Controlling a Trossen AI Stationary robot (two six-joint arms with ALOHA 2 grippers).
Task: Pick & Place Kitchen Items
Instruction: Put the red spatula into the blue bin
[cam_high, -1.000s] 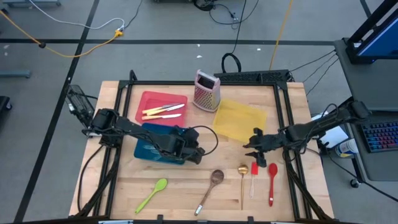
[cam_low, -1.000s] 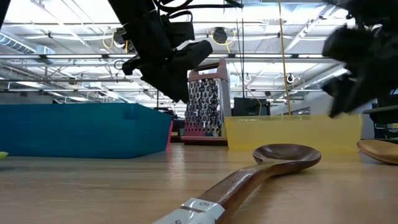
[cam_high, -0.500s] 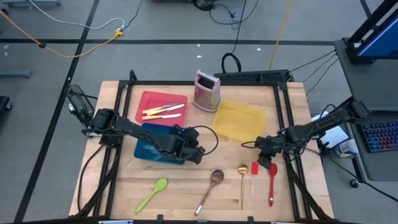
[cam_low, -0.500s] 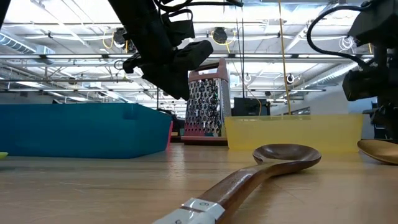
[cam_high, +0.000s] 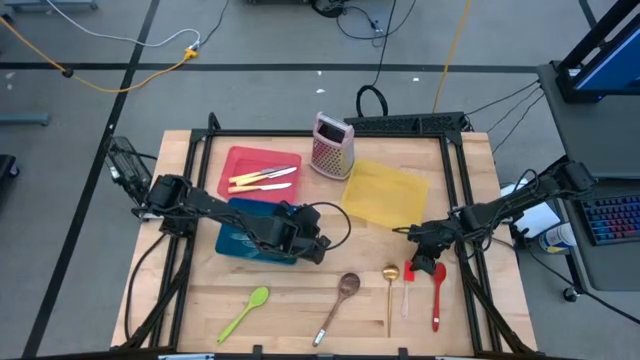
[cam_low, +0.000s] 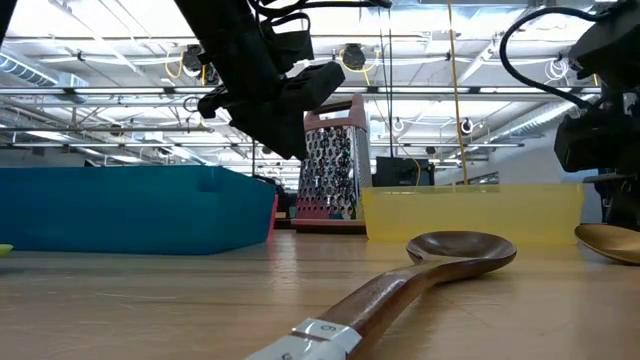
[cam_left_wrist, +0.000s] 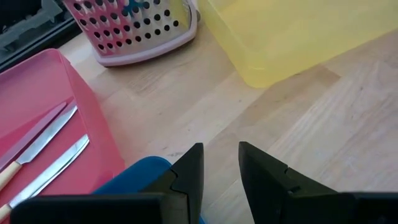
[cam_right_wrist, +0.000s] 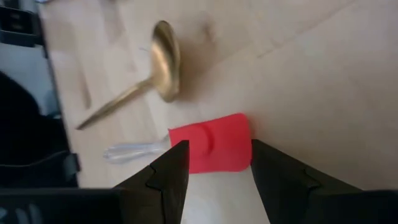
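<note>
Fingers parted and empty, the right gripper (cam_right_wrist: 214, 163) hovers over the red spatula (cam_right_wrist: 211, 142) on the counter (cam_right_wrist: 311, 81): light, soft-bladed, likely best pinched at its clear handle.

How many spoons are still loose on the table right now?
4: green spoon at the front left, wooden spoon front centre, gold spoon beside it, red spoon farthest right, partly under the right tool. The blue bin's contents are hidden.

A robotics lab in an industrial hall: a wooden counter (cam_high: 300, 300) stands on grey concrete floor (cam_high: 250, 90) with trailing cables (cam_high: 150, 55), under exposed steel roof trusses (cam_low: 100, 100), beside a keyboard (cam_high: 612, 218).
</note>
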